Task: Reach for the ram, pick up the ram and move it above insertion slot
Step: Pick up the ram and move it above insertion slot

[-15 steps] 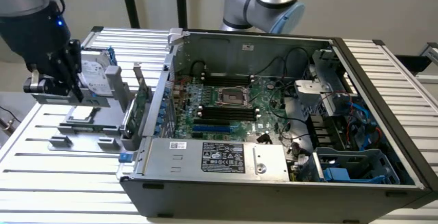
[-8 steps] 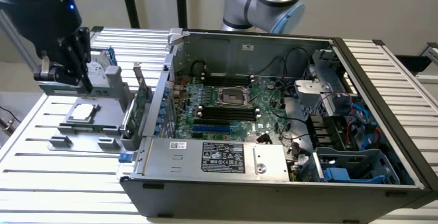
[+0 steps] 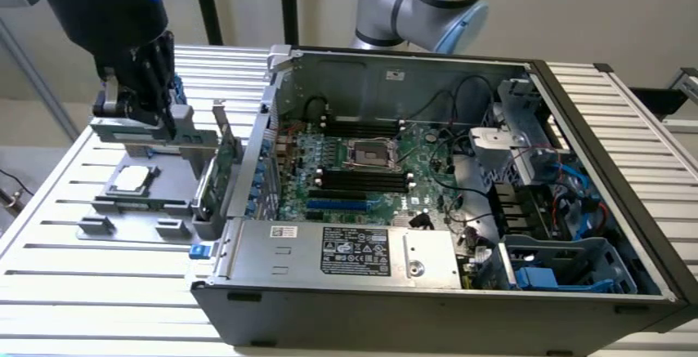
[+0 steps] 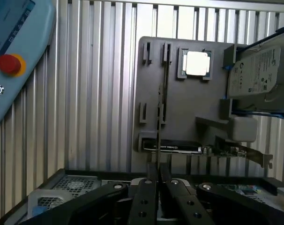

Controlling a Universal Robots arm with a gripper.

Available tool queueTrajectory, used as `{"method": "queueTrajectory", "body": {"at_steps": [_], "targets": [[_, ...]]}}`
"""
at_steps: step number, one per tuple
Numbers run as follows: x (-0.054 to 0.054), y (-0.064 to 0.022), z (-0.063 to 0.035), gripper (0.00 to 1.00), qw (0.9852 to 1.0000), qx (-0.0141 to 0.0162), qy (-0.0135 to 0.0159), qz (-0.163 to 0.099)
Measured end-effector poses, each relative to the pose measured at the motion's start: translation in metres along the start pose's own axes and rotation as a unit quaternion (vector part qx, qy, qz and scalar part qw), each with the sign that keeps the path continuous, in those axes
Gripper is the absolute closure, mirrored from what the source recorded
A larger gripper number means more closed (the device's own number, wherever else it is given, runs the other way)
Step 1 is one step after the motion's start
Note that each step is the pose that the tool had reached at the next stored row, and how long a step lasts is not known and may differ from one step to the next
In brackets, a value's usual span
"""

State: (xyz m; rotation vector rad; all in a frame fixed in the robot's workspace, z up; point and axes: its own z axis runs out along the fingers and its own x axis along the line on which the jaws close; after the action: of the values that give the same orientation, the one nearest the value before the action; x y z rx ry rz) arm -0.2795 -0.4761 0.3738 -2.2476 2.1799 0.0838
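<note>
we see a pale wall (image 3: 589, 6) behind the rig, with dark poles (image 3: 205, 2) standing in front of it. below that is the surface (image 3: 65, 292), a silver slatted top that carries everything.

the open case (image 3: 436, 308) takes up most of the surface, toward the exterior view's right. the arm (image 3: 420, 2) rises behind it. inside the case lies the green board (image 3: 420, 157), with loose cables and blue drive bays at the exterior view's right. the black slots (image 3: 360, 181) lie in parallel rows on the board, above and below the square silver socket (image 3: 365, 154).

a grey tray (image 3: 131, 210) (image 4: 189, 112) sits on the surface beside the case, at the exterior view's left. a card (image 3: 224, 169) (image 4: 179, 147) stands upright at the tray's edge nearest the case. a drive (image 4: 259, 75) with a blue frame rests at one corner of the tray, and a chip (image 3: 129, 179) (image 4: 197, 63) lies flat in its recess. a pendant (image 4: 15, 56) with a red button (image 4: 10, 64) lies on the slats, well apart from the tray.

the claw (image 3: 136, 108) (image 4: 154, 180) hangs over the far end of the tray, well apart from the slots. in the wrist view its fingers are drawn nearly together, pinching the ram (image 4: 159, 126). we see the ram edge-on, as a thin dark line running from between the fingers out over the tray.
</note>
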Motion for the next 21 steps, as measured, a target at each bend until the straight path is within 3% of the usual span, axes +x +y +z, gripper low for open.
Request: {"method": "queueTrajectory", "body": {"at_steps": [6, 21], "targets": [[0.0, -0.0268, -0.01, 0.87, 1.0, -0.0008, -0.0047, 0.0], [0.002, -0.0949, -0.0175, 0.87, 1.0, -0.0017, -0.0088, 0.0]]}}
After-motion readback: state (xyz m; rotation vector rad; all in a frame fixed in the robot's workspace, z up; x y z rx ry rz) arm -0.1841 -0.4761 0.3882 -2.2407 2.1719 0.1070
